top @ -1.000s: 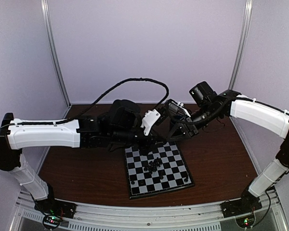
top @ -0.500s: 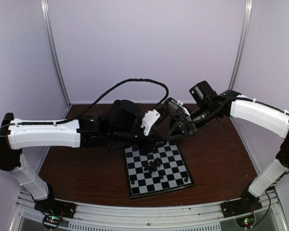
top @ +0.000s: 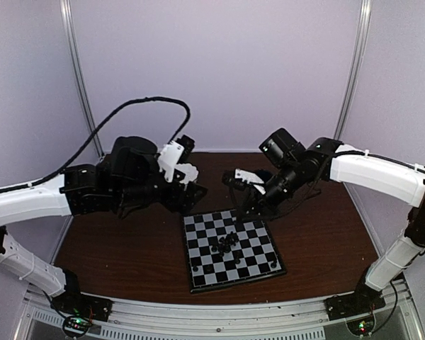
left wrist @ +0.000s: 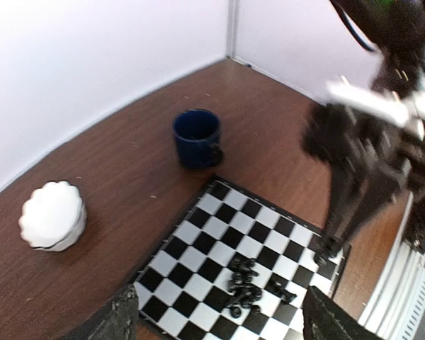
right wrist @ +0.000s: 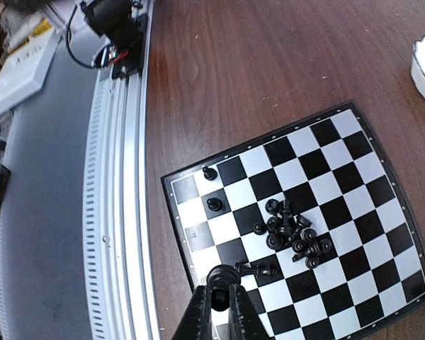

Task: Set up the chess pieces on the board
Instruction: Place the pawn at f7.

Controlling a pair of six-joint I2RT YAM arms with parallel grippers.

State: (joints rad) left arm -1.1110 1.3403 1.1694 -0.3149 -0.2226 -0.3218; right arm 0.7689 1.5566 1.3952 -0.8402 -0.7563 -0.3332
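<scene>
Middle of board (right wrist: 340, 170): chess pieces (right wrist: 292, 237) heaped, you'd bump them.
Upper-right squares, right wrist view: bare, you can pass there.
Board's top corner, left wrist view: mug (left wrist: 197, 139) just beside.

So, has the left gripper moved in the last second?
Yes. The left gripper has pulled back leftward off the far edge of the chessboard. It now hangs just outside the board's far left corner.

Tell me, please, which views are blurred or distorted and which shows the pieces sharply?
Left wrist: right arm smeared by motion blur, mug slightly soft. Right wrist: sharp, pieces distinct on the board. Top: posts bow from lens distortion, pieces merge into a dark clump.
</scene>
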